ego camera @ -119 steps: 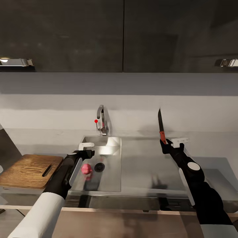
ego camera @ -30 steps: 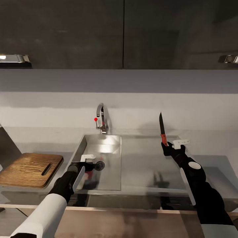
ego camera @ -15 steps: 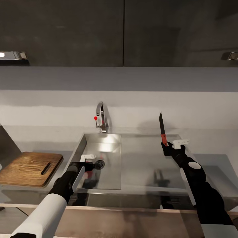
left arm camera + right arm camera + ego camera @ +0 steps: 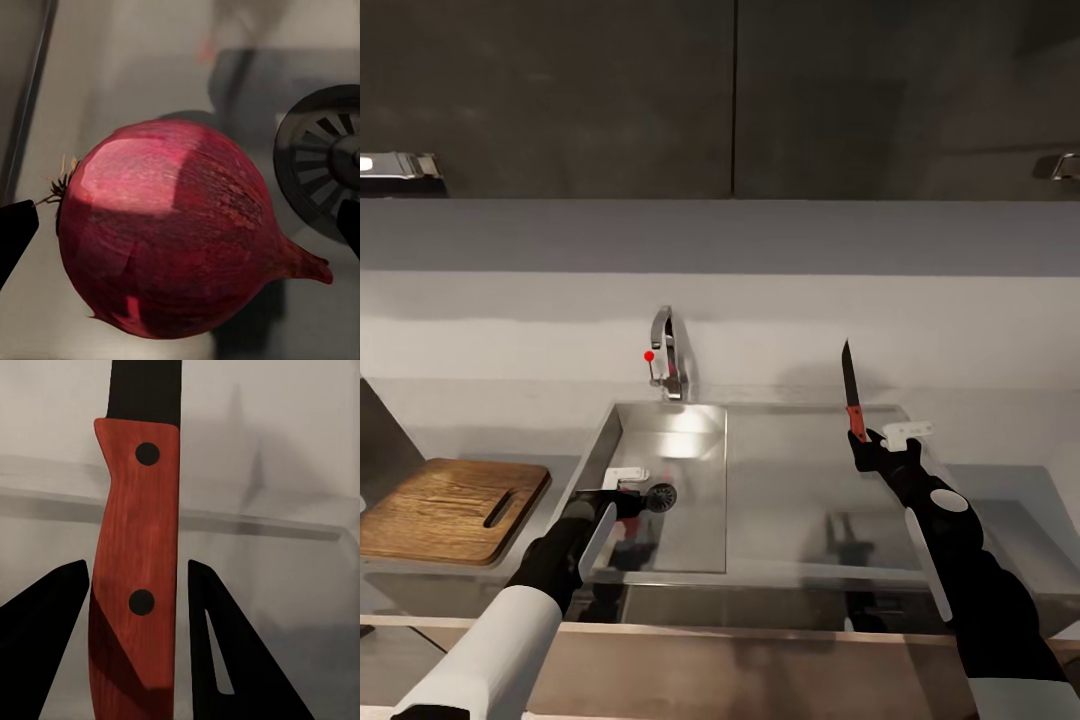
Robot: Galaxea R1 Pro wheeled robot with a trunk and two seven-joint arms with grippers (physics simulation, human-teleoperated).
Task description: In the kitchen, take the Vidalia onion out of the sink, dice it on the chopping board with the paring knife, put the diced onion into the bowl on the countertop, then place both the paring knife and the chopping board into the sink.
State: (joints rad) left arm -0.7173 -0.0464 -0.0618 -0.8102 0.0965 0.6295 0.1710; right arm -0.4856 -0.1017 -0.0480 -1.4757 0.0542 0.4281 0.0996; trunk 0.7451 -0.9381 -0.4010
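Red-skinned, the one onion (image 4: 180, 232) lies in the sink (image 4: 690, 470) between the left gripper's (image 4: 622, 497) spread fingers, while the right gripper (image 4: 863, 447) clamps the one paring knife (image 4: 849, 392) upright over the countertop (image 4: 810, 500).

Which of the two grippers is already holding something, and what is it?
The right gripper, shut on the paring knife, blade pointing up. The left gripper is open around the onion in the sink.

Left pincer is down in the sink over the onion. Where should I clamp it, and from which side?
Grip the onion across its round belly, coming straight down from above as the left pincer is poised. It lies on its side on the sink floor beside the drain, root tuft and pointed neck sideways; keep the fingers off those tapering ends.
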